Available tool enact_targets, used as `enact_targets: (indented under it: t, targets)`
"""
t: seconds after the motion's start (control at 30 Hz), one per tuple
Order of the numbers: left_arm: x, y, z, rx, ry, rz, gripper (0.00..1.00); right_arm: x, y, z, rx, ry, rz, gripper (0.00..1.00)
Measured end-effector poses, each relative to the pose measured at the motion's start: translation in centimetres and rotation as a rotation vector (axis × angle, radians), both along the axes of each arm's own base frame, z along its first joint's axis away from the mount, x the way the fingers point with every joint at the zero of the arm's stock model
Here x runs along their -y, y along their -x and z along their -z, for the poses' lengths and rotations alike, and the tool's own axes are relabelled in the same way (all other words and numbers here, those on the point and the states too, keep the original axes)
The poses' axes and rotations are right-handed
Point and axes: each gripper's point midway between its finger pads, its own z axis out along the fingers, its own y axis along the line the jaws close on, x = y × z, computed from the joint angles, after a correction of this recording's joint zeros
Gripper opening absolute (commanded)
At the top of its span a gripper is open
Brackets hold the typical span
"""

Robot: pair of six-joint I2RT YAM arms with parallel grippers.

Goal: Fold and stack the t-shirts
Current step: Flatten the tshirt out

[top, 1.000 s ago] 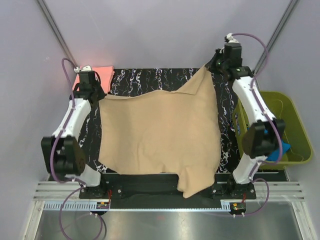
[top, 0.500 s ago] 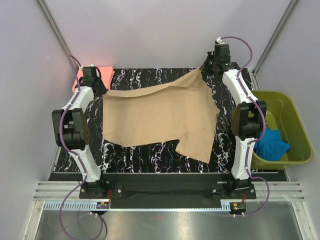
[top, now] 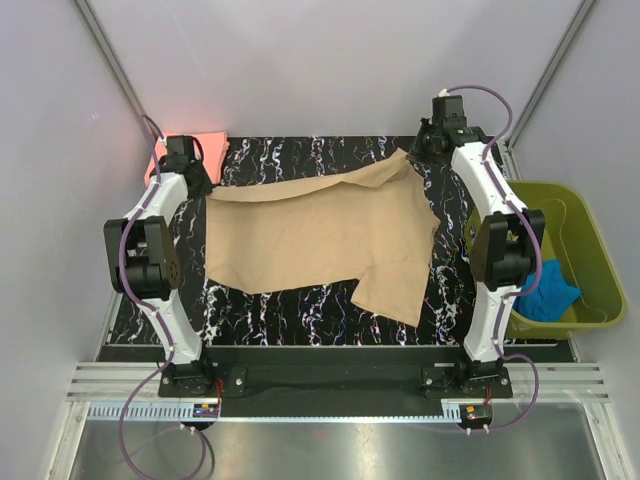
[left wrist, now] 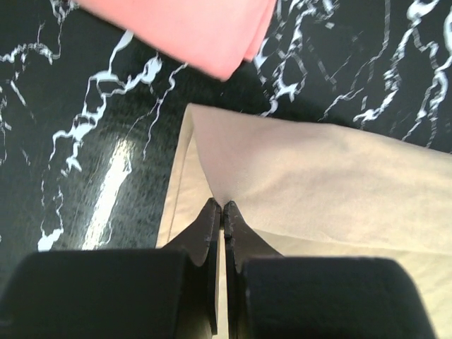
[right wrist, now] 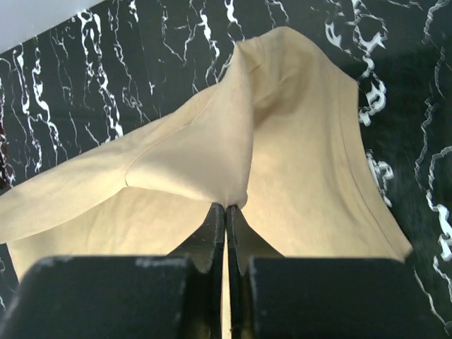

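While left pincer (left wrist: 223,205) and right pincer (right wrist: 226,207) clamp tan t-shirt (top: 320,235) far edge | salmon t-shirt (top: 212,148) just beyond left corner

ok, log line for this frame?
left gripper: shut on tan t-shirt, far-left corner | right gripper: shut on it, far-right corner | shirt body: lying on table | pink t-shirt: folded, far-left corner

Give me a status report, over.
Left end effector, right end effector: both shut on tan t-shirt, far edge. Shirt partly folded. Pink t-shirt folded far left, clear.

Blank walls (top: 320,60) and aluminium rails (top: 110,382) mark a robot lab.
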Motion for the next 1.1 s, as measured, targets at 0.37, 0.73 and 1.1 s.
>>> enact_targets:
  t: [0.37,0.73,1.1]
  targets:
    - [-0.1,2.7,1.7,-0.121,-0.005,-0.012,0.00,0.9,6.2,-1.5,-0.071,-0.020,0.048,0.00]
    - [-0.1,4.4,3.7,-0.221,-0.003,-0.015,0.00,1.3,10.6,5.0,-0.270,-0.021,0.080,0.00]
    - [-0.2,5.7,6.4,-0.320,-0.008,-0.023,0.00,0.9,11.5,5.7,-0.300,-0.044,0.077,0.00]
